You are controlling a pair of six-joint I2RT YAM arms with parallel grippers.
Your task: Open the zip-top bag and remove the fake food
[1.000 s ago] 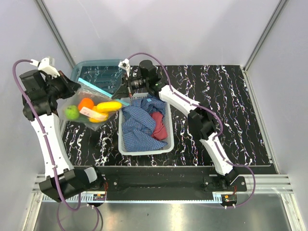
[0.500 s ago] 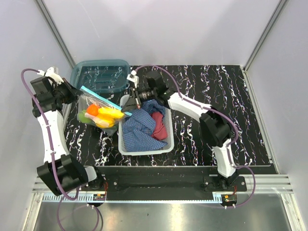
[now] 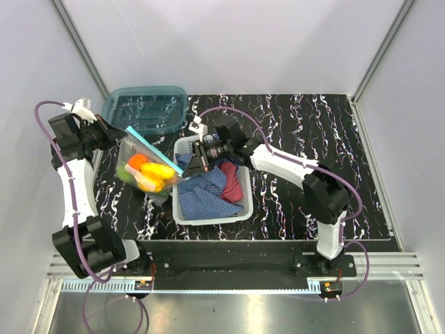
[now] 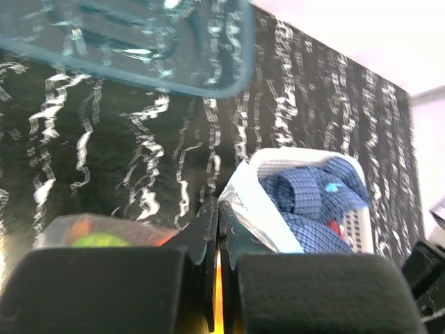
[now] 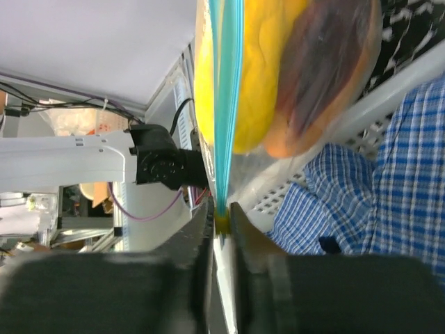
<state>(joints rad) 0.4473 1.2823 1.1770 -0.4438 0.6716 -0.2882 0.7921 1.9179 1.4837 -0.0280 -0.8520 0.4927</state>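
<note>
The zip-top bag (image 3: 144, 158) is held stretched between the two pincers, above the black marbled worktop (image 3: 313, 125) at the left side of the white basket (image 3: 208, 218) and just in front of the teal bin (image 3: 146, 108). Its teal-blue zip strip (image 3: 154, 149) runs slantwise from the left pincer (image 3: 115, 136) down to the right pincer (image 3: 189, 165), and the clear pouch hangs below that strip. The fake food is seen inside the pouch, bunched together: an orange piece (image 3: 137, 161), a yellow piece (image 3: 159, 170) and a lime-green piece (image 3: 123, 171) pressed against the plastic. The left pincer is pressed together on the far corner of the bag – in the left wrist view a fold of clear plastic is caught between the two dark fingers (image 4: 104, 285), with orange and green showing through the film beside them. The right pincer is closed narrowly about the near end of the zip strip; in the right wrist view the teal strip is seen running straight down into the slim gap between the fingers (image 5: 198, 229), with the yellow piece bulging on both sides of it. The basket holds a crumpled blue checked cloth (image 3: 207, 184) and a red cloth (image 3: 231, 189) – the bag's right end lies by the basket's left rim.
</note>
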